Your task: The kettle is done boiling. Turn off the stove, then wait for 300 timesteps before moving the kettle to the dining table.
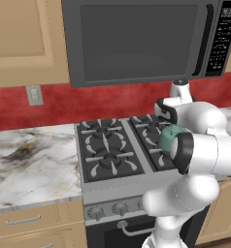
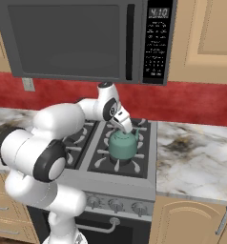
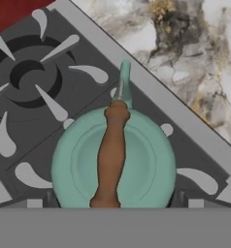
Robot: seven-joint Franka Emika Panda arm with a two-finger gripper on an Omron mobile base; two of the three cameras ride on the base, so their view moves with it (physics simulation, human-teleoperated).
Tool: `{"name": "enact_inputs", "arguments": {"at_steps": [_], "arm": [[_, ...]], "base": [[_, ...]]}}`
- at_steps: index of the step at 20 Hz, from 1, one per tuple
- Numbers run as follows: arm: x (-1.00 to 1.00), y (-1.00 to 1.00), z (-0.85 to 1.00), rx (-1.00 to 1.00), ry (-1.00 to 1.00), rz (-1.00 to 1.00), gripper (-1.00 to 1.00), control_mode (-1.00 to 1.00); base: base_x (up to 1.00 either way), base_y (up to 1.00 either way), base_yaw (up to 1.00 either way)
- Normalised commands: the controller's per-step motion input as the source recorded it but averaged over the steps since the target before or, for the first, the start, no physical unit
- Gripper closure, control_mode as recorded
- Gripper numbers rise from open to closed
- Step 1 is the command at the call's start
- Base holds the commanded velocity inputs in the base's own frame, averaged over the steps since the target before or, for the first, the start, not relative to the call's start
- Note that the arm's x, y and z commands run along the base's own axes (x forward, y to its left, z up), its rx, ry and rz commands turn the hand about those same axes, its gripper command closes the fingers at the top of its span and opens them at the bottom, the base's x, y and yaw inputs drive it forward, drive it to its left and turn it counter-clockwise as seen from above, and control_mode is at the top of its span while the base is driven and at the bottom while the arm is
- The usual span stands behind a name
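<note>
One small round teal-green kettle (image 2: 123, 145) with a brown handle on top sits on the front right burner of the shiny steel gas stove (image 1: 107, 152). It stands upright on the black iron grate. Its short spout points toward the back of the stove, near the right edge.

My two-finger gripper (image 2: 124, 125) hangs right above the kettle, pointing down at it. My fingers are spread as wide as they go, and I hold nothing. In my hand view, the kettle's brown handle (image 3: 110, 155) runs straight up the middle, and my two light grey finger tips sit low on either side of the kettle's round body. I cannot tell if they touch it.

Round knobs (image 2: 116, 205) line the front of the stove, above the oven's bar handle (image 2: 101, 227). A big dark grey microwave (image 1: 141, 38) hangs over the stove, in front of a red wall. White and brown marble counters (image 1: 30, 164) lie on both sides of the stove, with tan wood cupboards below.
</note>
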Motion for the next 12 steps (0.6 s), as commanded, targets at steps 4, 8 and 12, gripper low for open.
{"name": "enact_inputs", "arguments": {"at_steps": [4,8,12], "arm": [[0.05,0.00,-0.06,0.00,0.00,0.00,-1.00,-1.00],[0.04,0.00,-0.05,0.00,0.00,0.00,-1.00,-1.00],[0.05,0.00,-0.05,0.00,0.00,0.00,-1.00,-1.00]], "base": [[0.00,0.00,0.00],[0.00,0.00,0.00],[0.00,0.00,0.00]]}}
